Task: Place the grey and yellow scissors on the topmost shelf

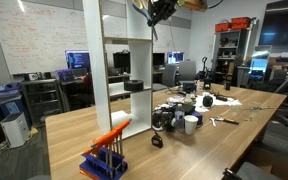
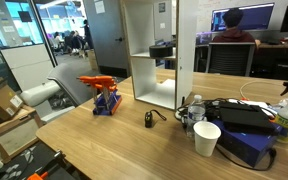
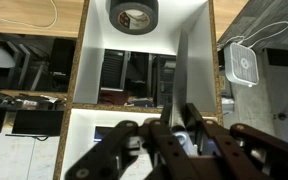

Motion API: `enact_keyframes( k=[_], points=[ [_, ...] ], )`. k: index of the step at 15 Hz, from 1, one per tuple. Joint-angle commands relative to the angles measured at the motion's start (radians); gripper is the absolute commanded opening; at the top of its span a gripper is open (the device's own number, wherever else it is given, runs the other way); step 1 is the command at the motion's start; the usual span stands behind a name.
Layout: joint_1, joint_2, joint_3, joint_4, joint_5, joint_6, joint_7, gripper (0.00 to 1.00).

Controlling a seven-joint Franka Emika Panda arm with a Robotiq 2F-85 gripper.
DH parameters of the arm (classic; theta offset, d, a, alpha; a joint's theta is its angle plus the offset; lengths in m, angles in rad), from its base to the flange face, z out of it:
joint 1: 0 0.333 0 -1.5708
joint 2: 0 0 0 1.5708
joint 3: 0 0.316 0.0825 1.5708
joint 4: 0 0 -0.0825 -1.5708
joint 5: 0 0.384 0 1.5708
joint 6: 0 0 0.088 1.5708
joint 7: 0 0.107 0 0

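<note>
**Gripper** [image 3: 171, 130]: fingers pinched on the grey and yellow scissors [image 3: 180, 75]. In the wrist view the thin blades project toward 12 o'clock; the handles are hidden among the fingers.
**Position:** in an exterior view the gripper is aloft at the upper end of the white shelving unit [image 1: 104, 70], with the scissors carried in the air.
**Topmost shelf** [image 1: 126, 41]: at 7 o'clock below the gripper.
**Black tape roll** [image 3: 134, 14]: on a lower board, at 12 o'clock in the wrist view.
**Blue rack** [image 1: 104, 160] of orange-handled tools: on the wooden table [image 1: 74, 140], at 7 o'clock from the unit.

White shelf unit [image 2: 187, 60] on wooden table [image 2: 94, 140], blue rack [image 2: 106, 98] beside.
</note>
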State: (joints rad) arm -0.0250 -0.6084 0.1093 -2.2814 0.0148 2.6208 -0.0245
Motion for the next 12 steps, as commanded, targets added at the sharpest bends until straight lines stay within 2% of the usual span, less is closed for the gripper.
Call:
enact_keyframes(
  k=[1, 9, 10, 12],
  points=[
    [-0.036, 0.132, 0.020, 0.202, -0.060, -0.090, 0.082, 0.03],
    [-0.041, 0.423, 0.028, 0.567, -0.187, -0.286, 0.198, 0.03],
    [-0.059, 0.455, 0.043, 0.609, -0.197, -0.290, 0.214, 0.03],
    [-0.029, 0.517, 0.016, 0.706, -0.219, -0.320, 0.237, 0.03]
  ],
)
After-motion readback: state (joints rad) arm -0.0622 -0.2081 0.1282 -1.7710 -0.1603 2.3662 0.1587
